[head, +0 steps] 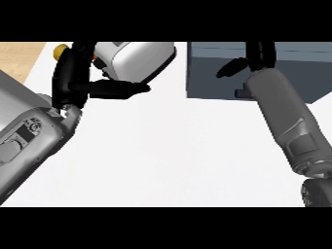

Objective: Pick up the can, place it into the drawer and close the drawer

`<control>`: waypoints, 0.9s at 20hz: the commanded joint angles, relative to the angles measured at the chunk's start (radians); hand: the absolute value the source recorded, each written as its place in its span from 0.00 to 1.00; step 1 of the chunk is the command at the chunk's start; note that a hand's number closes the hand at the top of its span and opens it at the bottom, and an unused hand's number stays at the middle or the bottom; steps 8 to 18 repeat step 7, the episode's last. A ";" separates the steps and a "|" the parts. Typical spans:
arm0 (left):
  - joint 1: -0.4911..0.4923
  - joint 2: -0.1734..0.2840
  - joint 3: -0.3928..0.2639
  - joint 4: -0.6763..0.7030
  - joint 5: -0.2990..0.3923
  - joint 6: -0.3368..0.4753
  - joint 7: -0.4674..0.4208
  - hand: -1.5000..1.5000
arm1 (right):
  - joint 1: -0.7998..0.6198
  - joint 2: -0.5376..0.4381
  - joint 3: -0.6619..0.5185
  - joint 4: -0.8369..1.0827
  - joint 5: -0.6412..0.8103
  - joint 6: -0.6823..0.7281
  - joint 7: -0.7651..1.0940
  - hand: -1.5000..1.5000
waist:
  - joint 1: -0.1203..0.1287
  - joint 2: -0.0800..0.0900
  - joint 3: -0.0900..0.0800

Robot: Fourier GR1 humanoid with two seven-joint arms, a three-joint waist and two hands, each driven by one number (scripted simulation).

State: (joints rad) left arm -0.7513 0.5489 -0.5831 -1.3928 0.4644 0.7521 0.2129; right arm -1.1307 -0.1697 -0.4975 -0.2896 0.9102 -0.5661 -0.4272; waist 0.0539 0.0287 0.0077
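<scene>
Head view is showing me my left hand (75,73) at the upper left of the frame, fingers straight, thumb sticking out toward a white appliance (136,58). My right hand (258,54) is reaching over the grey-blue drawer unit (212,73) at the upper right; I cannot tell whether it is gripping anything. I am not seeing the can anywhere on the white counter (168,151).

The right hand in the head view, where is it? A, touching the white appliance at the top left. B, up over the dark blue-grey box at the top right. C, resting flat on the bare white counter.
B: the right hand shows against the dark blue-grey box, far from the white appliance by the left hand.
</scene>
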 commanded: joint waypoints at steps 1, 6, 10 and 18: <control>0.063 -0.005 -0.004 -0.018 -0.014 0.013 -0.029 0.00 | -0.052 0.094 -0.129 -0.043 -0.172 0.031 -0.040 0.00 | 0.005 -0.017 -0.005; 0.094 0.036 0.060 -0.052 0.008 -0.027 -0.029 0.00 | -0.087 0.044 -0.177 -0.031 -0.232 0.117 -0.048 0.00 | -0.001 -0.017 -0.007; 0.092 0.030 0.070 -0.037 0.000 -0.034 -0.048 0.00 | -0.071 0.036 -0.185 -0.024 -0.243 0.129 -0.084 0.00 | -0.003 -0.012 -0.007; 0.092 0.030 0.070 -0.037 0.000 -0.034 -0.048 0.00 | -0.071 0.036 -0.185 -0.024 -0.243 0.129 -0.084 0.00 | -0.003 -0.012 -0.007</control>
